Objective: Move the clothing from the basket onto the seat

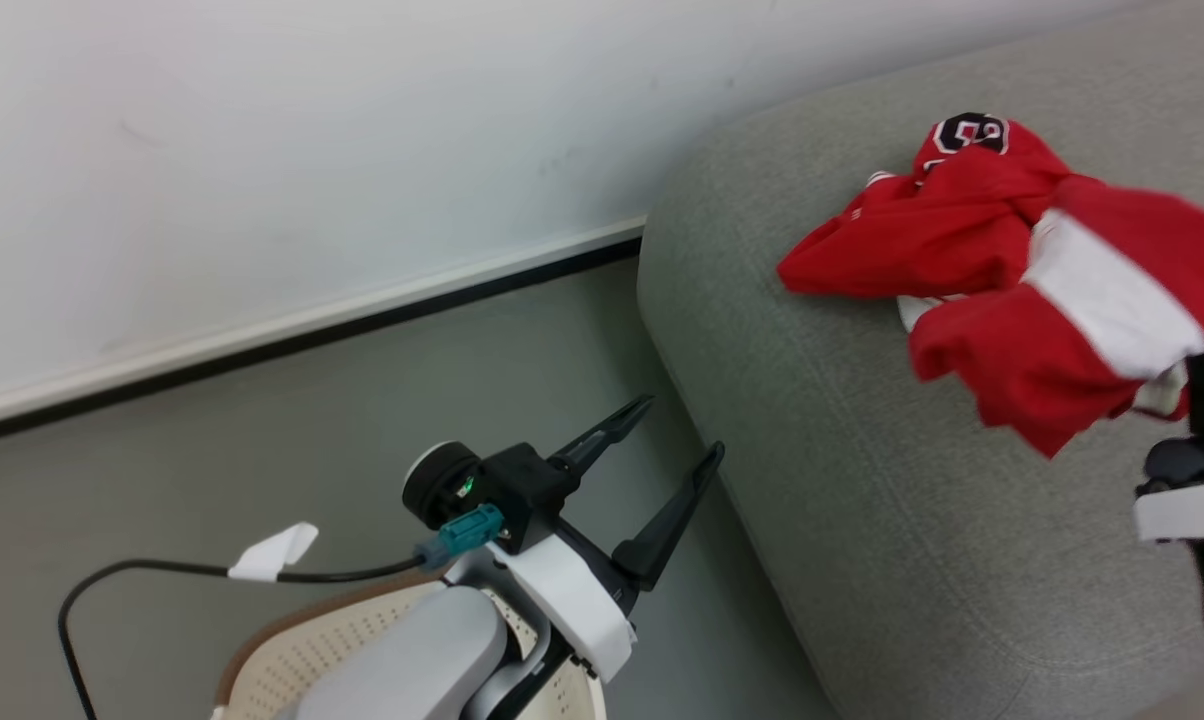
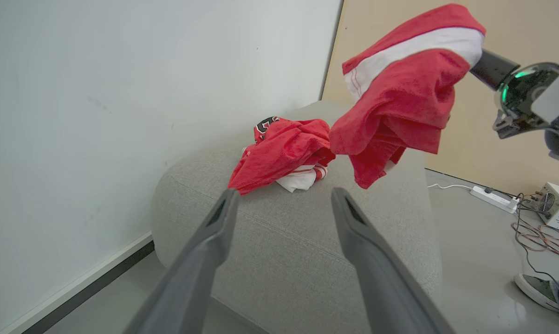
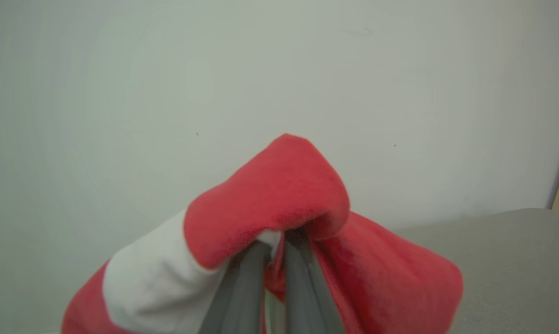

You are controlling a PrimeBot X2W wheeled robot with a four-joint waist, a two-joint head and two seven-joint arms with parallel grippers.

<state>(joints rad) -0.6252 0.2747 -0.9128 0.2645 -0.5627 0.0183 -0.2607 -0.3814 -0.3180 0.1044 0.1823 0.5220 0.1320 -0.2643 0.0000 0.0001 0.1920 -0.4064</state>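
basket [image 1: 302, 655]: bottom of the head view, under the left forearm. Brown rim and holed wall show; the arm hides the inside.
left gripper [image 1: 682, 425]: fingers spread wide, nothing between them. Over the floor strip, tips just short of the seat's rounded corner.
floor [image 1: 362, 400]: bare grey wedge between skirting and seat.
seat [image 1: 862, 520]: front corner and near top bare.
right gripper [image 3: 279, 248]: clamped tight on a fold of the red-and-white garment [image 1: 1062, 320]. It hangs over the seat and looks clear of it in the left wrist view.
second garment [image 1: 912, 230]: crumpled on the seat further back, emblem [image 1: 967, 132] up, towards the wall.
left wrist extras: power strip [image 2: 493, 198], cables and a shoe [image 2: 537, 290] on the floor past the seat.
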